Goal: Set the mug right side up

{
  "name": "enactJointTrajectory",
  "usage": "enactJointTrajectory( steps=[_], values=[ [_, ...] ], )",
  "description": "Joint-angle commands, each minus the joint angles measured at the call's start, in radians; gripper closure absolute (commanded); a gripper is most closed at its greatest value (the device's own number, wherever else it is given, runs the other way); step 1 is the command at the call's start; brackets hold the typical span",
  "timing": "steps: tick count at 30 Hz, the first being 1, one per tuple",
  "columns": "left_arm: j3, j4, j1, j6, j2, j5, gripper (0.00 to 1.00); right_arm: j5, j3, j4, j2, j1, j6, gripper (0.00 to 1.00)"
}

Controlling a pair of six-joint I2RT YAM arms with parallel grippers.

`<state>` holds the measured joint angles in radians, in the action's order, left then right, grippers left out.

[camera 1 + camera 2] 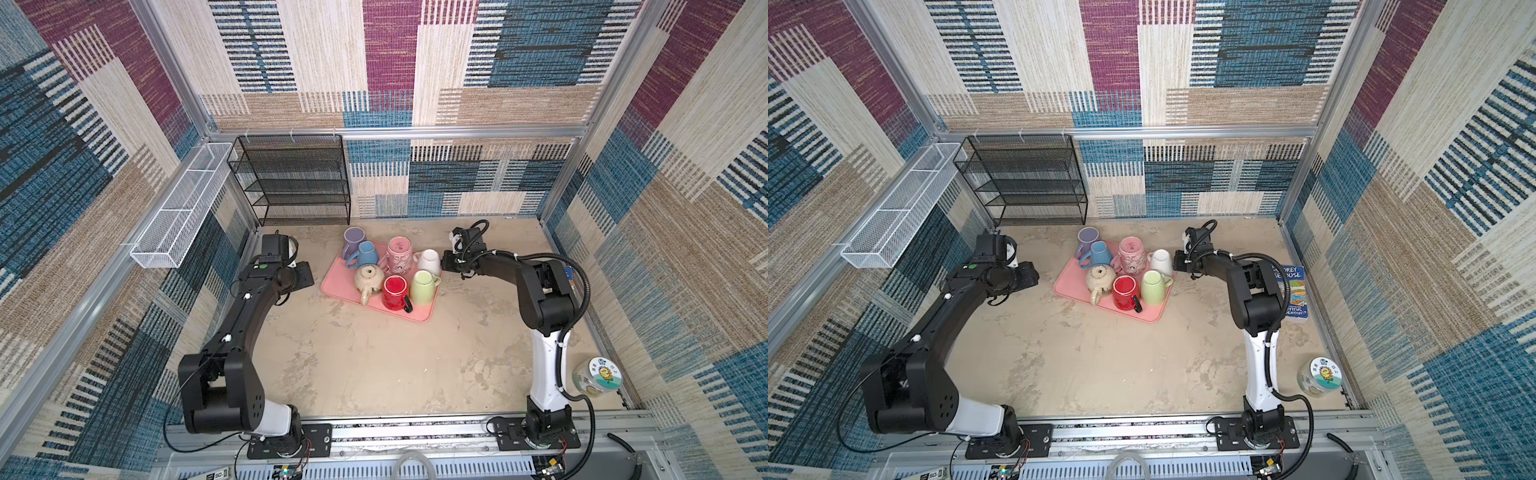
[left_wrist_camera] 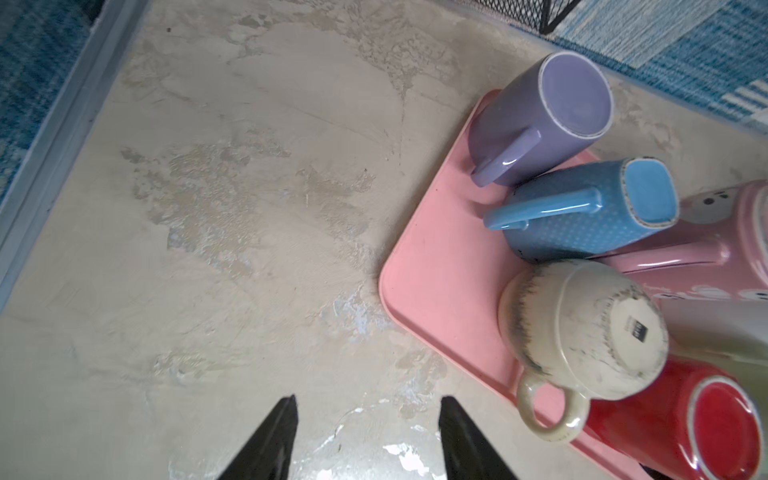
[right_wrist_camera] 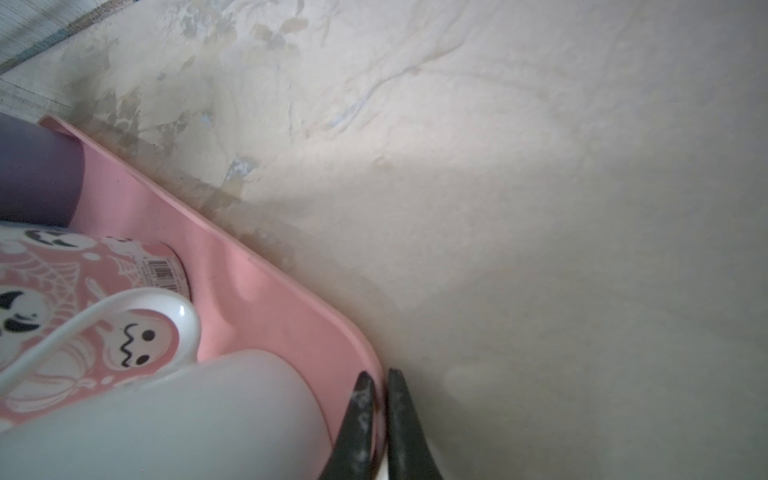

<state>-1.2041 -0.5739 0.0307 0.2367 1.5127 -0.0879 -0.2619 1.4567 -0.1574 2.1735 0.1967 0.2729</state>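
Several mugs stand bottom up on a pink tray (image 1: 336, 279): purple (image 1: 352, 242), blue (image 1: 366, 253), pink with ghosts (image 1: 400, 254), white (image 1: 429, 261), speckled cream (image 1: 369, 279), red (image 1: 395, 291) and green (image 1: 424, 286). My left gripper (image 2: 368, 401) hangs open over bare table left of the tray (image 2: 436, 257), nothing between its fingers; the cream mug (image 2: 582, 328) is nearest it. My right gripper (image 3: 379, 374) is shut on the rim at the right corner of the tray (image 3: 257, 299), beside the white mug (image 3: 187, 415). Both top views show it there (image 1: 1177, 262).
A black mesh rack (image 1: 291, 178) stands against the back wall, behind the tray. A white wire basket (image 1: 183, 212) hangs on the left wall. A book (image 1: 1293, 291) lies behind the right arm, and a lidded jar (image 1: 596, 378) stands at the front right.
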Motion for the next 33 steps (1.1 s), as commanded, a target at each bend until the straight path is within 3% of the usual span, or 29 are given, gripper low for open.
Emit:
enactJointTrajectory(
  steps=[1, 11, 22, 33],
  values=[
    [-0.057, 0.052, 0.002, -0.098, 0.108, -0.083, 0.41, 0.014, -0.003, -0.076, 0.003, -0.023, -0.009, 1.0],
    [-0.324, 0.036, -0.009, -0.151, 0.453, -0.22, 0.48, -0.058, 0.029, -0.091, 0.028, -0.036, -0.034, 1.0],
    [-0.569, -0.057, -0.056, -0.201, 0.668, -0.18, 0.56, -0.208, 0.063, -0.074, 0.026, -0.038, -0.02, 1.0],
    [-0.719, -0.118, -0.095, -0.207, 0.79, -0.117, 0.66, -0.264, 0.056, -0.06, 0.021, -0.037, -0.009, 1.0]
  ],
)
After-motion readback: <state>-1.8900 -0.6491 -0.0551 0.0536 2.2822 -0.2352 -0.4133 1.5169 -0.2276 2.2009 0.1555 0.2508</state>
